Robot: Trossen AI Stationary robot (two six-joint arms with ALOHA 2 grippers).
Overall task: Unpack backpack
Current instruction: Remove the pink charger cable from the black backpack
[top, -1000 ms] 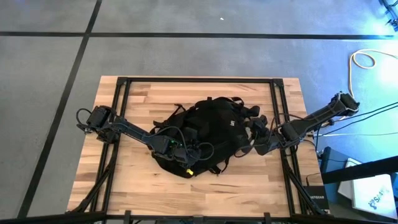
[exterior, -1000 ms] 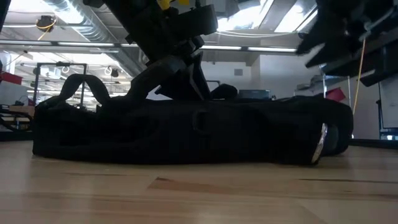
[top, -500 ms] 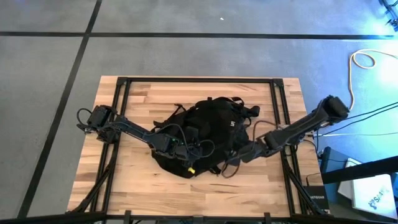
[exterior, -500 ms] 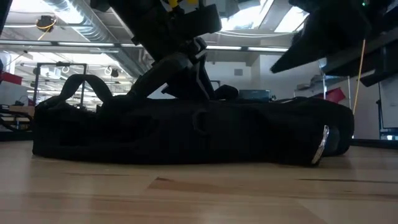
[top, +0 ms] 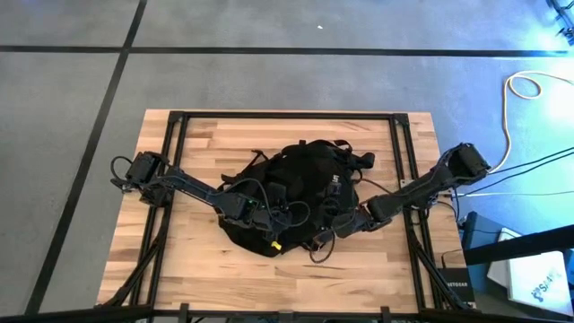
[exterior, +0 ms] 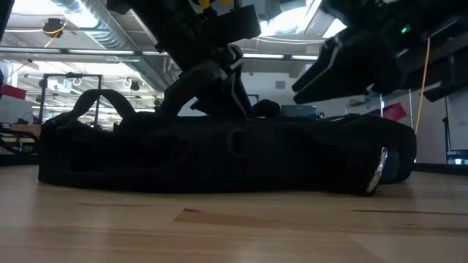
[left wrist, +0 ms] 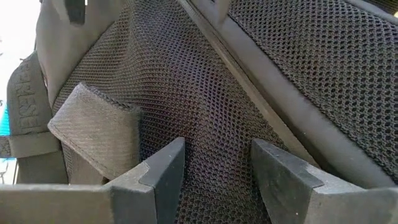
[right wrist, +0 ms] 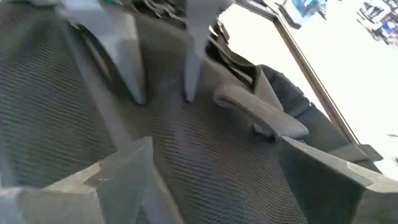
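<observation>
Left tool (top: 269, 215) half-open, jaws astride the mesh, gripping nothing visible, pressed on backpack's (top: 305, 179) near-left part | right tool (top: 345, 224) wide open, empty, low over pack's near-right corner | backpack flat mid-counter (top: 206, 135), directly under both tools | left nearer, already touching.

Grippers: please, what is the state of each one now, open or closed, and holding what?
Left gripper: jaws part open, on the backpack mesh, gripping nothing visible.
Right gripper: jaws wide open, empty, over the backpack.
</observation>
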